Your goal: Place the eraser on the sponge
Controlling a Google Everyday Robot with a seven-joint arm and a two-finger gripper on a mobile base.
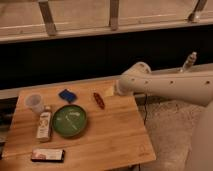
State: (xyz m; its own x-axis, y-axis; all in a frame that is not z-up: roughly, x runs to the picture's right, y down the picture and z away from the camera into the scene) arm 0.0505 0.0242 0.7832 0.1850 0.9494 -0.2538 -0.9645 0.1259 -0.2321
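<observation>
The eraser (47, 155), a flat dark-edged block with a red and white face, lies at the front left corner of the wooden table (115, 135). The sponge (67, 95), a small blue block, sits near the table's back edge, left of centre. My white arm reaches in from the right. Its gripper (112, 90) hangs over the table's back edge, right of the sponge and far from the eraser.
A round green plate (69, 120) sits between sponge and eraser. A small bottle with a tan label (44, 125) lies left of it, with a clear cup (34, 102) behind. A slim red oblong object (99, 100) lies near the gripper. A dark wall runs behind the table.
</observation>
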